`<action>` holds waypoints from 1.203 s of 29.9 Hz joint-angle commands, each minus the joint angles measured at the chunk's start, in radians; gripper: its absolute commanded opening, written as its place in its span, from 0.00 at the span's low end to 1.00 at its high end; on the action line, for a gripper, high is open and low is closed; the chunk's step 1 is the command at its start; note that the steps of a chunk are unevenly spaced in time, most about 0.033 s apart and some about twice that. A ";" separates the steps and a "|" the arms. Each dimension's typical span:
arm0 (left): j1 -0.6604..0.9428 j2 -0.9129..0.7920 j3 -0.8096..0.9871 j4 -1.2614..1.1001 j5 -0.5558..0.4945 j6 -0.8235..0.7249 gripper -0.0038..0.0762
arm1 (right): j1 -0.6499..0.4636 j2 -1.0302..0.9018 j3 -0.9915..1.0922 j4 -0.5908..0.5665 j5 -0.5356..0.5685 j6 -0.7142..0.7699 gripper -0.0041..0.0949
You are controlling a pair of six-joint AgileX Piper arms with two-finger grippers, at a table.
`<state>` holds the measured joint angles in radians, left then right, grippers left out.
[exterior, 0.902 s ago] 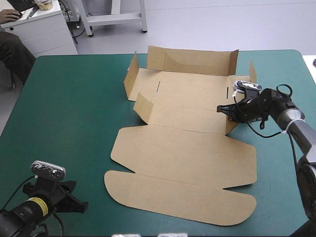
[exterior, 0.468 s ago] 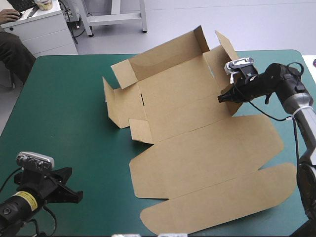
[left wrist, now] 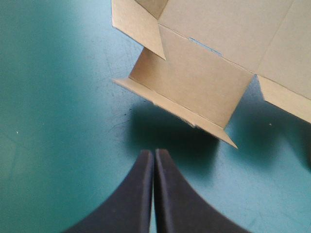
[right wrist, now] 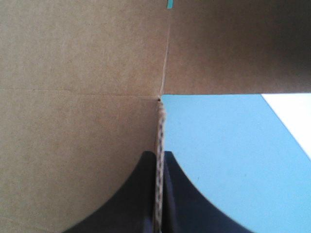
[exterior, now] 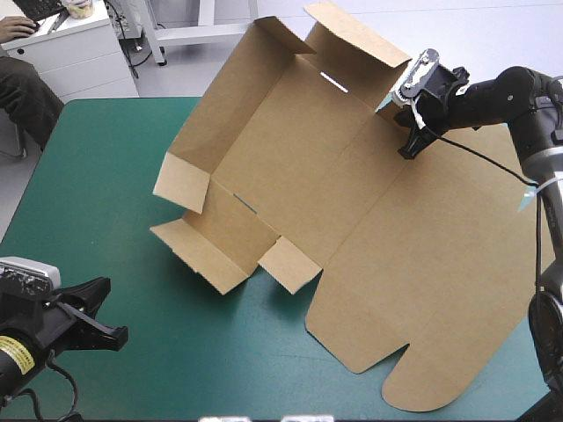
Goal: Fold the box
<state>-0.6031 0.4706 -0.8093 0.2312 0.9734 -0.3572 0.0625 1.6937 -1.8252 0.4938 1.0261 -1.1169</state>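
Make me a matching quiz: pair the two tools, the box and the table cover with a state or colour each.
Things:
1. left tool
2. right tool
3. box
4. table cover

States:
A. teal-green
B. brown, held up at a slant
C. shut on the box's edge
D. shut on nothing, over the bare cover

Pairs: 1-D, 2-C, 3-B, 4-A.

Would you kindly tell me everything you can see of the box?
The box is one cut sheet of brown corrugated board, creased and slotted, with small side flaps bent up and a rounded lid tab. It hangs tilted over the teal-green table, far end highest. The right claw is shut on its edge.
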 commanded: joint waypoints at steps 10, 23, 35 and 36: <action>-0.005 0.005 -0.034 0.015 -0.061 0.001 0.04 | 0.189 0.057 -0.041 0.075 -0.036 -0.253 0.02; -0.005 0.005 -0.032 0.041 -0.058 0.001 0.04 | 0.319 0.256 -0.041 0.088 -0.151 -0.387 0.02; -0.005 0.005 -0.032 0.053 -0.055 0.001 0.04 | 0.330 0.294 -0.041 0.119 -0.187 -0.448 0.42; -0.005 0.005 -0.032 0.053 -0.055 0.001 0.04 | 0.330 0.292 -0.041 0.119 -0.189 -0.448 0.50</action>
<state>-0.6031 0.4706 -0.8093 0.2647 0.9763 -0.3531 0.3909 2.0493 -1.8334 0.5676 0.8698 -1.5550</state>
